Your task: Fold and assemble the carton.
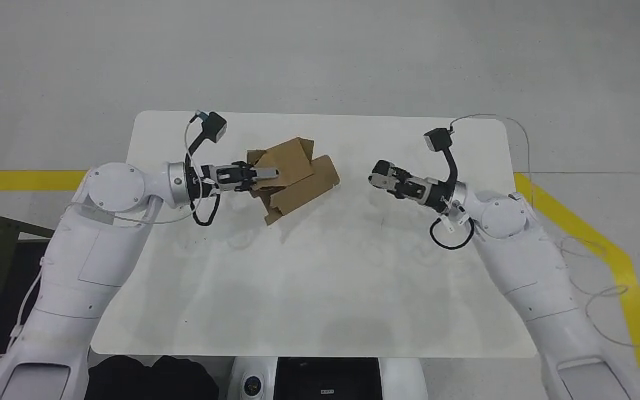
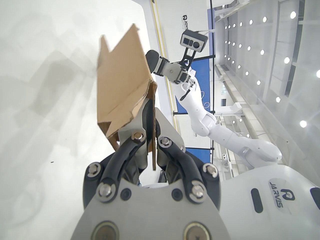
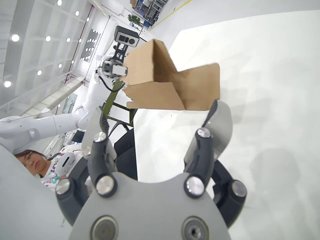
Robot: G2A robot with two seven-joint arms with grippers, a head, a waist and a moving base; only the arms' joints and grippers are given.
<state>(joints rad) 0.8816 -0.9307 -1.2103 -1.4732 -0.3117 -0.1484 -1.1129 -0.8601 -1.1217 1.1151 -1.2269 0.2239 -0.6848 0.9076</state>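
A brown cardboard carton (image 1: 295,176), partly folded with flaps standing out, is held above the white table (image 1: 320,300) near its far middle. My left gripper (image 1: 268,176) is shut on one edge panel of the carton (image 2: 122,88); in the left wrist view the panel sits pinched between the two fingers (image 2: 140,116). My right gripper (image 1: 378,176) hangs open a short way to the right of the carton, apart from it. The right wrist view shows the carton (image 3: 172,86) beyond my spread fingers (image 3: 220,116), its open side facing that camera.
The white table has bare room in front of and to the right of the carton. Yellow floor tape (image 1: 30,180) runs past both sides of the table.
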